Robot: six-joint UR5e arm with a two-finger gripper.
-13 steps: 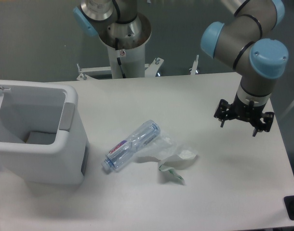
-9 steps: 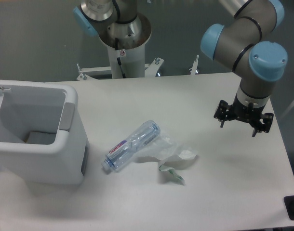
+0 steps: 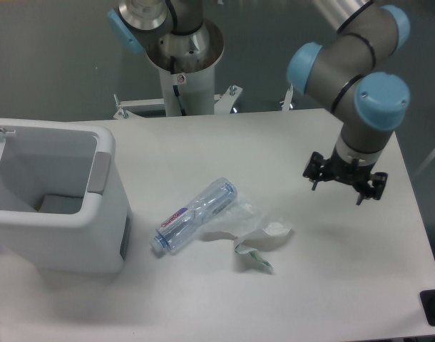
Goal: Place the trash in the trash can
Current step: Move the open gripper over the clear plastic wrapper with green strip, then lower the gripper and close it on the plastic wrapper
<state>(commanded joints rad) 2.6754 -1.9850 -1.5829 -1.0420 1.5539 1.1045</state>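
Right of the trash can (image 3: 57, 214), on the desk (image 3: 203, 142), lie the crushed bottle (image 3: 196, 215) and, touching its far end, the crumpled wrapper (image 3: 257, 231). Further right again and well apart from both, the tool (image 3: 344, 187) hangs above the desk with its fingers spread wide, holding nothing. Nothing is in the can yet. Because bottle and wrapper overlap, a grab at one may drag or flick the other, and the slick, springy bottle could squirt from a shallow pinch
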